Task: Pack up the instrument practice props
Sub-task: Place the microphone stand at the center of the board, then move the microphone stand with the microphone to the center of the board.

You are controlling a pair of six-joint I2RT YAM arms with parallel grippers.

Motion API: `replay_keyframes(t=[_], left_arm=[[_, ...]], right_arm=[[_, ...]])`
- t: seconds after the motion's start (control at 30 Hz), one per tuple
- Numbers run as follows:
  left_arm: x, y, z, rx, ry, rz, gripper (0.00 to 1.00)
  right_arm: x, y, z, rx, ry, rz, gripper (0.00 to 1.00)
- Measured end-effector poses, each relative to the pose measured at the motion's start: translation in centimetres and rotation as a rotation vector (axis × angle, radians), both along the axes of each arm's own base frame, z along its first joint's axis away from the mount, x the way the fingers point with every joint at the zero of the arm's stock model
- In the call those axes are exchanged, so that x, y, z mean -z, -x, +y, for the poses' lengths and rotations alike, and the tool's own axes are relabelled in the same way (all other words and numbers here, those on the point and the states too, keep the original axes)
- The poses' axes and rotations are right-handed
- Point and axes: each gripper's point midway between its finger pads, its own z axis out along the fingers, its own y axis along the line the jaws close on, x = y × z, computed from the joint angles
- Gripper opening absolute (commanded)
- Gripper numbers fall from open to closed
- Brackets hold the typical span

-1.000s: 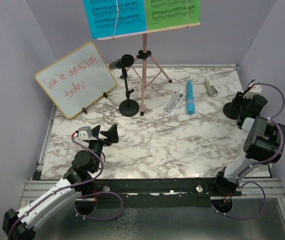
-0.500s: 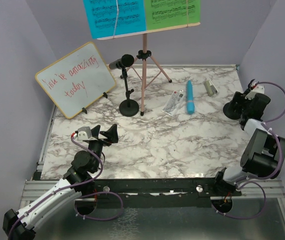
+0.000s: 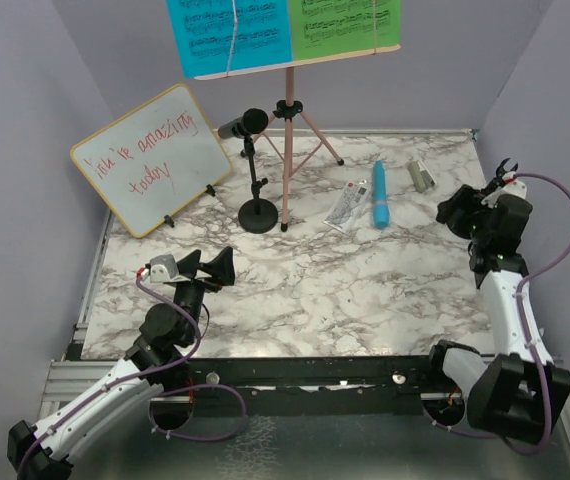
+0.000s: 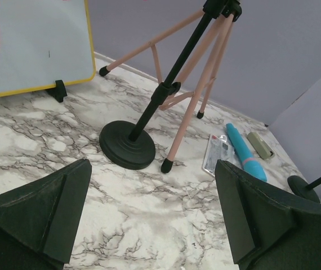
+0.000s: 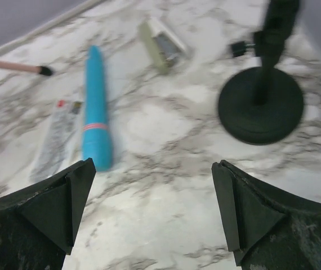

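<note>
Marble tabletop [image 3: 315,290] bore the pink tripod music holder [image 3: 287,150] at the back, its blue and green music sheets [image 3: 227,35] cut off by the overhead view's top edge. The black microphone [image 3: 243,124] sat on one mic holder [image 3: 258,215]; the blue microphone [image 3: 379,193] lay flat nearby. The second mic holder [image 5: 260,105], blurred, its stem cropped, stood ahead of the right gripper [image 5: 155,191]. That and the left gripper [image 4: 152,191] gaped wide, empty.
</note>
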Motion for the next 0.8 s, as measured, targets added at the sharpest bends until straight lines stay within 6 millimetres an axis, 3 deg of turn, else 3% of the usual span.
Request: replay_keyframes(t=[0.1,0.2,0.43,0.57,0.67,0.8], left_arm=[[0.0,0.0,0.0,-0.001,0.010,0.002,0.99],[0.0,-0.2,-0.3,0.004,0.013,0.002,0.99],[1.4,-1.4,-2.5,0.052,-0.070,0.042,0.98],[1.2,-3.0,-4.5,0.076,-0.148,0.062,0.97],[0.2,-5.3,-6.2,0.090,-0.187,0.059,0.96],[-1.4,-8.6,-6.4,0.085,-0.189,0.031,0.95]], right_arm=[[-1.6,0.7,4.1,-0.099,-0.026,-0.066,0.93],[-2.7,1.3,6.6,-0.180,-0.061,-0.120,0.93],[-1.4,3.5,11.4,-0.370,-0.119,-0.161,0.93],[-1.8,4.5,13.0,-0.457,-0.126,-0.206,0.93],[-1.9,5.1,14.1,-0.527,-0.133,-0.250,0.93],[-2.1,6.1,16.4,-0.618,-0.133,-0.278,0.93]])
